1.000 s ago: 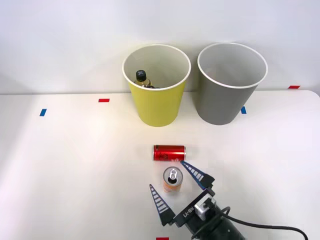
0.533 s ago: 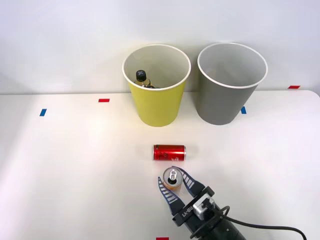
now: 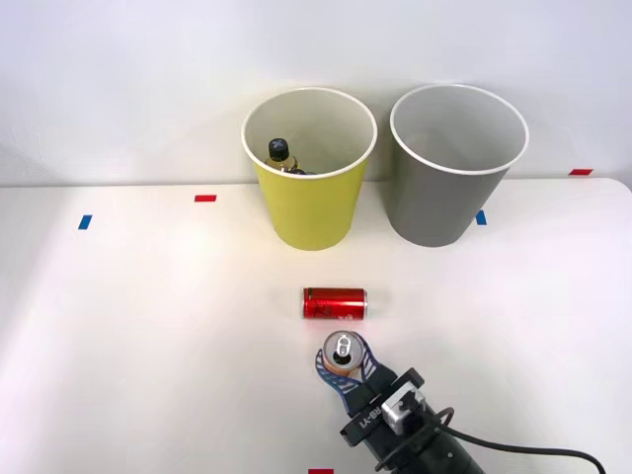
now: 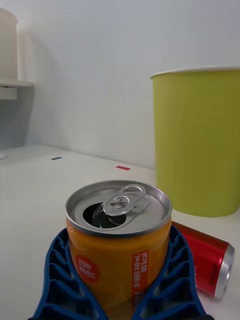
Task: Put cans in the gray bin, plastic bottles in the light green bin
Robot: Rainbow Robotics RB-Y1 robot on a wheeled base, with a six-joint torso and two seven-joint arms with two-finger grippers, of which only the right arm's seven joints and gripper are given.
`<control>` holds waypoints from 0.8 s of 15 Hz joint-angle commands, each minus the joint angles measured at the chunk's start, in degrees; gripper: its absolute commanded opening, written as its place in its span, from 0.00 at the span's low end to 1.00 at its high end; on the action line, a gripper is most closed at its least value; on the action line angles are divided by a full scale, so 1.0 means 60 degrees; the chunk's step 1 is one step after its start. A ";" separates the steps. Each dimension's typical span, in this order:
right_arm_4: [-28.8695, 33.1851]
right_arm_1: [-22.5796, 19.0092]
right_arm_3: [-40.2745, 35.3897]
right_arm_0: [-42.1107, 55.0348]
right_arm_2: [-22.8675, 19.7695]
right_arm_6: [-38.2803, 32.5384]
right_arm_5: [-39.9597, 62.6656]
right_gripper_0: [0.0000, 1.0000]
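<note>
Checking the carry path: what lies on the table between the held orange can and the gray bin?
Front view: bare table between orange can and gray bin; the red can lies off toward the green side.

The front view looks forward and down from above onto the table [image 3: 148,326]. The wrist view sits low and very near the orange can [image 4: 119,240], facing the green bin [image 4: 197,142]. Both views share this can [image 3: 341,354], the red can [image 3: 335,302] and the green bin [image 3: 308,202].
</note>
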 commanded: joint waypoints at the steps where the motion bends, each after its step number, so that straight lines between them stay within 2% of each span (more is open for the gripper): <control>1: -0.0124 -0.0055 -0.0763 0.0046 -0.0160 -0.0134 0.0359 0.00; 6: -0.0344 -0.0494 -0.4469 0.0808 -0.1347 -0.0310 0.4241 0.00; 9: -0.0447 -0.0348 -0.4967 0.0588 -0.2006 -0.1247 0.4754 0.00; 12: -0.0534 -0.0040 -0.4967 0.0149 -0.2592 -0.1409 0.4768 0.00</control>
